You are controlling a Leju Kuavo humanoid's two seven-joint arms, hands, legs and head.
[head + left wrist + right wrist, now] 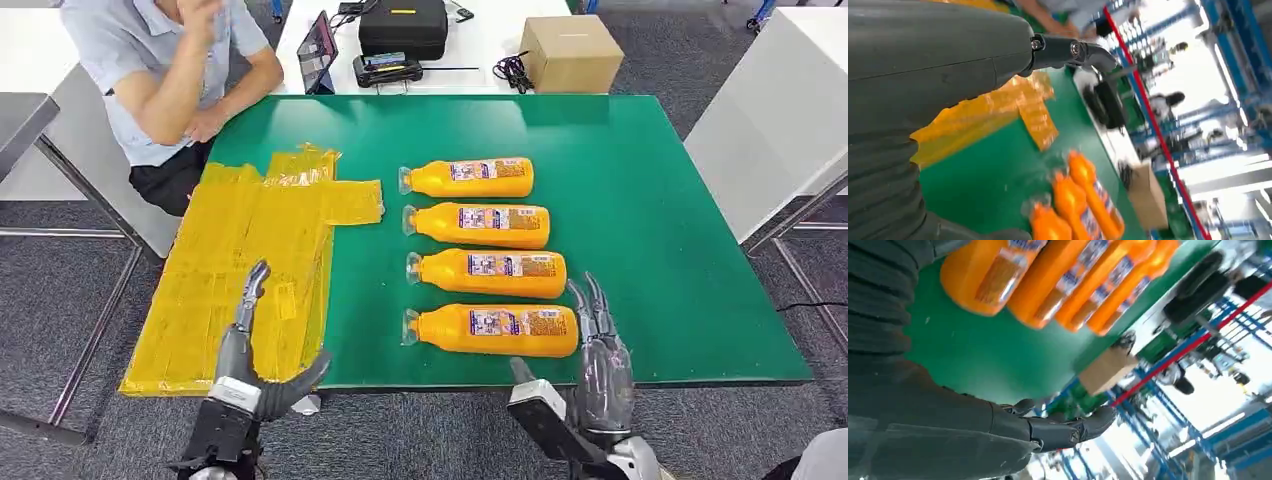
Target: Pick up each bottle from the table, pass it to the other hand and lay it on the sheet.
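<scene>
Several orange bottles lie in a column on the green table (650,200), caps pointing left; the nearest bottle (492,330) is by the front edge, the farthest bottle (468,178) is mid-table. A yellow sheet (240,260) covers the table's left part. My left hand (250,355) hovers open over the sheet's near end, fingers spread. My right hand (598,355) is open at the front edge, its fingertips just right of the nearest bottle's base. The right wrist view shows the bottles (1048,285) beyond my right hand (998,435). In the left wrist view the bottles (1083,200) lie below the sheet (998,110).
A person (165,70) sits at the table's far left corner, beside the sheet. Behind the green table a white table holds a cardboard box (570,52), a black case (403,25) and a tablet (316,50). Another white table (780,110) stands to the right.
</scene>
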